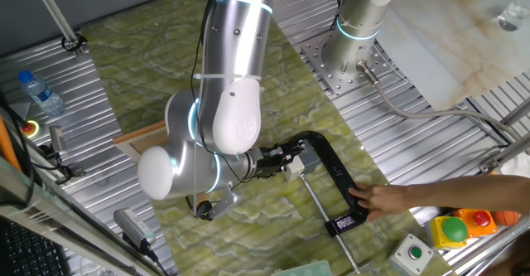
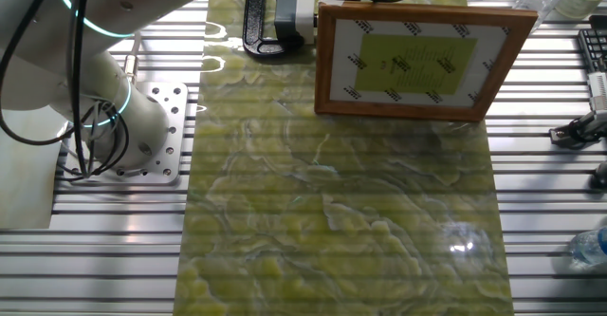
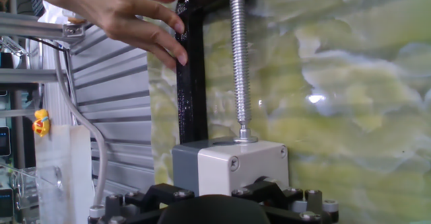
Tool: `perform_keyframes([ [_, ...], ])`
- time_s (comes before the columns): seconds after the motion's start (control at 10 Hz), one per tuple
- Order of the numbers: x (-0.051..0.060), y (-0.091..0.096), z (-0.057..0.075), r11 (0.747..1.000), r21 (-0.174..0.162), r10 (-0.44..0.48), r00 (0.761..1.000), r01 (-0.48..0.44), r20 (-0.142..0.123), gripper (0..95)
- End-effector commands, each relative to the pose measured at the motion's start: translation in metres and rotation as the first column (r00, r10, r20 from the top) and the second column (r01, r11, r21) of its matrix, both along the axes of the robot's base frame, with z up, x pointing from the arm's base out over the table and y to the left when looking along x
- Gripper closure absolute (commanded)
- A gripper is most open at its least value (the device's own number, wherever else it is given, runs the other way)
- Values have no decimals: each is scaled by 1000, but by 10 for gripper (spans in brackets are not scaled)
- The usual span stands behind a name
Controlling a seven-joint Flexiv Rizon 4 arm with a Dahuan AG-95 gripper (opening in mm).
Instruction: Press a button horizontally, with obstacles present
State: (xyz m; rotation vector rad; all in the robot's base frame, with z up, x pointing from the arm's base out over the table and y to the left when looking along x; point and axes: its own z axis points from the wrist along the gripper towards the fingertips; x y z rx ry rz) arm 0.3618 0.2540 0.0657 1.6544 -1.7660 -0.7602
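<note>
The button [image 3: 232,165], a small white-and-grey box, sits on the green marbled counter [image 2: 341,231] inside a black C-clamp [image 1: 331,172], the clamp's screw tip touching its side. Largest nearby is the light-wood frame panel [image 2: 417,60], standing upright just beside the box. A person's hand [image 3: 128,12] touches the clamp. The robot's hand [image 1: 277,162] is right at the box; it is open.
</note>
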Motion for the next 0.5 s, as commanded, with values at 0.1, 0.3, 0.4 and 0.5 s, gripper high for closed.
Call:
perform_keyframes([
  [0.1,-3,0,0,1000,-11,-11,1000,11,-6,0],
  [0.3,-6,0,-1,999,-32,-33,999,33,-21,0],
  [0.4,-6,2,-1,999,-32,-35,999,34,-26,0],
  [0.5,-6,2,-1,999,-30,-36,999,35,-29,0],
])
